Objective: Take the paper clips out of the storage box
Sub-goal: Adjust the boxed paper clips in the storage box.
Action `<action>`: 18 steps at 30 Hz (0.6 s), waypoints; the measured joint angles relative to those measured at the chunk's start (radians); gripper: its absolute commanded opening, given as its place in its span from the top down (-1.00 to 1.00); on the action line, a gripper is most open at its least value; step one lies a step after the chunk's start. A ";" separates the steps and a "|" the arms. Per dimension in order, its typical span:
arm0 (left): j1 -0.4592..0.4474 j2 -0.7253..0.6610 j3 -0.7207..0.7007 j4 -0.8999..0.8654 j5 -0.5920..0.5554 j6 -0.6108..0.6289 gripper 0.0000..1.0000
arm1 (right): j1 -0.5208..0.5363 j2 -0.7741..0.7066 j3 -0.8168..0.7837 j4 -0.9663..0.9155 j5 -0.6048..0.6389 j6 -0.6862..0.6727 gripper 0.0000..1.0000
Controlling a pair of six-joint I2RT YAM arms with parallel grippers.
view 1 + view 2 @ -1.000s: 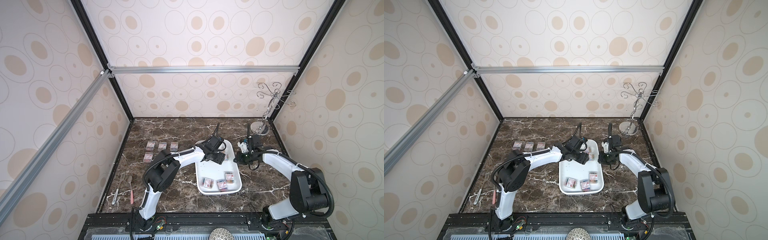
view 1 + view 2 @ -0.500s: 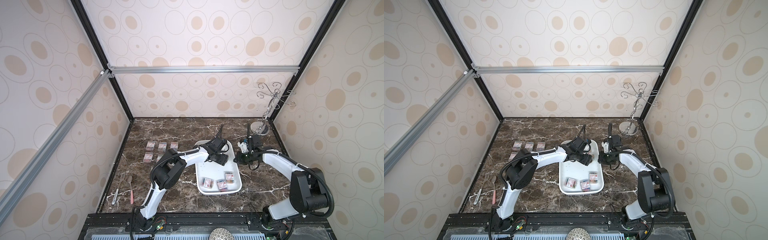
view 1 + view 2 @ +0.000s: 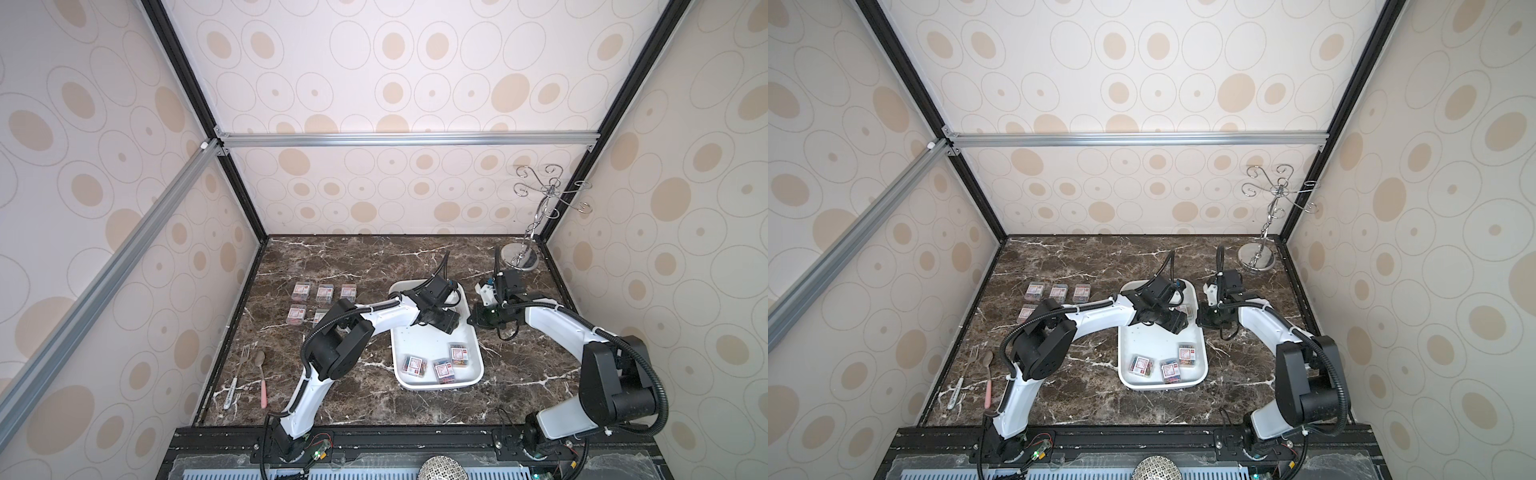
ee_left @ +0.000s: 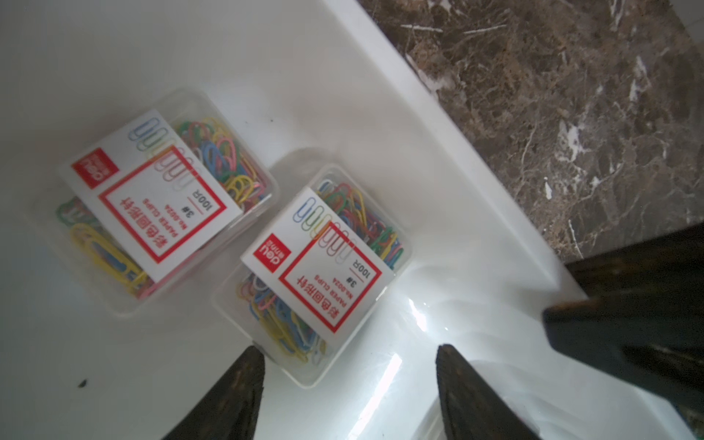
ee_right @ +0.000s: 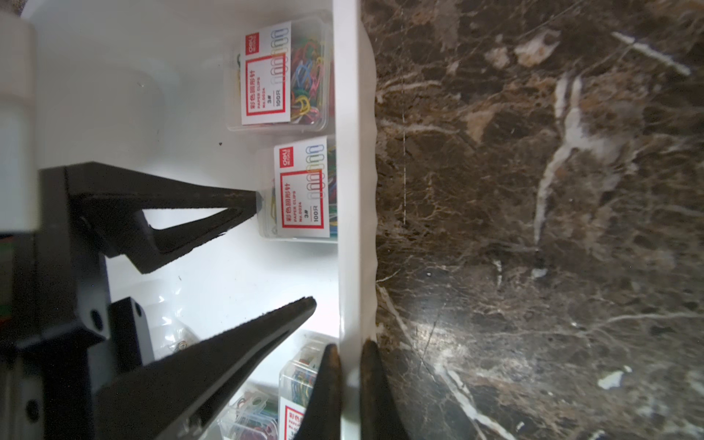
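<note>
At the near end of the white storage box [image 3: 424,345], which sits mid-counter [image 3: 374,257], lie three boxes of paper clips [image 3: 444,369]. Farther in, the left tool [image 4: 350,352] hangs with jaws partly apart at a clip box [image 4: 324,274] against the right wall, one fingertip just beside it, gripping nothing. The right tool [image 5: 349,346] is pinched tight on that wall's rim. Off to the left, more clip boxes [image 3: 324,293] rest on the counter.

The storage box [image 3: 432,345] was plain white. The paper clips [image 4: 322,274] — yellow, blue, green, red and pink — showed through clear cases whose labels were white with red frames. The surface [image 3: 353,257] was dark brown marble with white veins; the walls [image 3: 415,62] were cream with beige ovals.
</note>
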State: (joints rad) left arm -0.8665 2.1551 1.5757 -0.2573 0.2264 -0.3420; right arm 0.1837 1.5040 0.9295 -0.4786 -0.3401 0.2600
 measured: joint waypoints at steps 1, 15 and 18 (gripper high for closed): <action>-0.002 0.000 0.000 -0.001 0.000 0.000 -0.42 | 0.000 -0.001 -0.001 0.000 0.000 0.000 0.85; -0.029 -0.001 0.000 -0.031 -0.010 0.019 -0.41 | 0.000 -0.010 -0.010 0.008 0.008 0.000 0.86; -0.043 -0.014 -0.015 -0.026 0.008 0.022 -0.40 | -0.002 -0.011 -0.010 0.010 0.017 0.000 0.85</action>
State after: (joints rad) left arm -0.9096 2.1410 1.5608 -0.2832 0.2348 -0.3202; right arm 0.1818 1.4929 0.9192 -0.4690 -0.3229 0.2604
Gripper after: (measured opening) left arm 0.703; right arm 0.082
